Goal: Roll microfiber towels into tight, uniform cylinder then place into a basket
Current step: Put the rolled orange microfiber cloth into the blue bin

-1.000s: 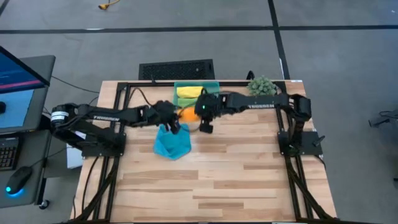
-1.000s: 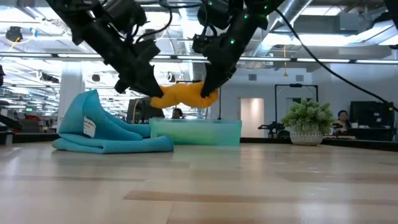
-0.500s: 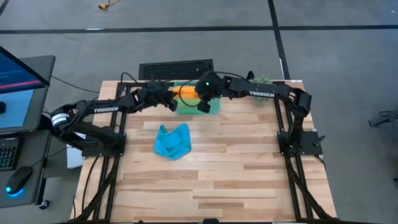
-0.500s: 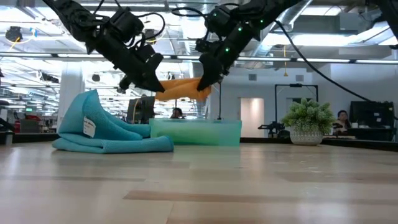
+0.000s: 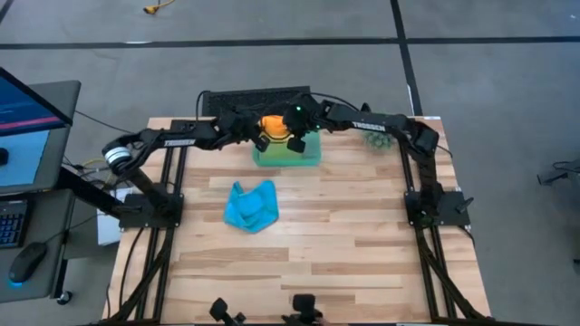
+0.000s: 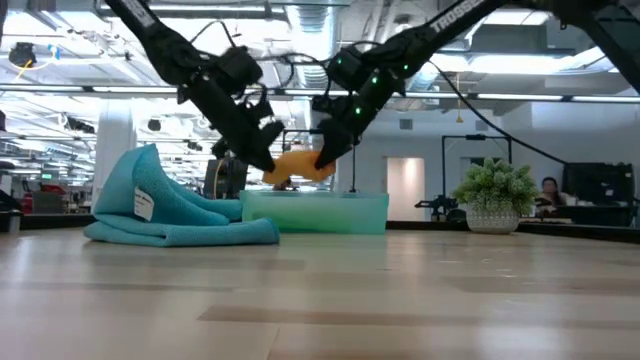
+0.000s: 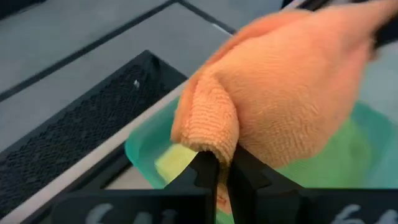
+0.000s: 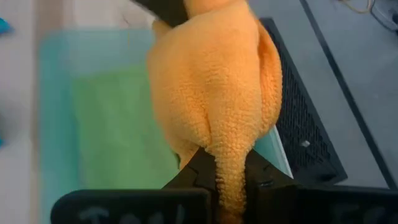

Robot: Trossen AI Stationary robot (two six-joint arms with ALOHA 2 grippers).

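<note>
Both arms have carried the rolled orange towel from the middle of the surface to the far edge, where it now hangs over the teal basket, lower than half a second ago. At one end of the roll the left claw is pinched tight on the cloth; at the other end the right claw is clamped on it too, a fold of orange pile squeezed between its fingers in the right wrist view. The level view shows the orange towel just above the basket's rim, not yet resting inside. A green towel lines the basket floor, with a patch of yellow towel beside it in the left wrist view. The blue towel lies crumpled and unrolled nearer the surface's centre, well apart from the basket. A spiky green plant ball sits at the far right corner, partly covered by the right arm, and a dark grille lies on the floor just beyond the basket.
</note>
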